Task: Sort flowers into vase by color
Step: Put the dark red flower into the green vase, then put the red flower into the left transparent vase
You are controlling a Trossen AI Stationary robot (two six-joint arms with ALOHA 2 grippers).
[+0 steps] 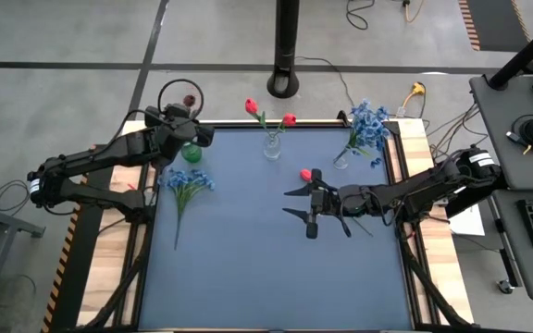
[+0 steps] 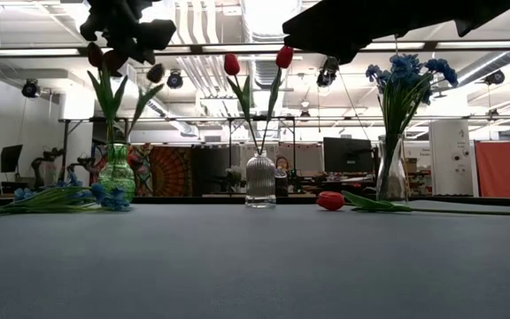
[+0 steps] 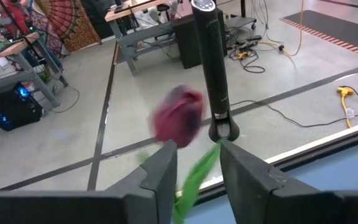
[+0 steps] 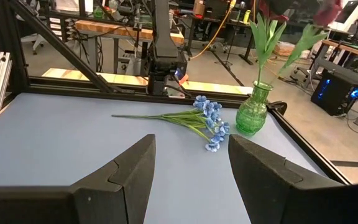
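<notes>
High view | right gripper mid-table, fingers spread, empty, beside loose red tulip | left gripper above green vase, jaws parted round maroon bloom stem | blue sprig lying flat near that vase

A black pole base stands beyond the table.

The blue counter holds three vases. The green vase stands under the left pincer. Blue flowers lie near it. A red tulip lies beside the right pincer.
</notes>
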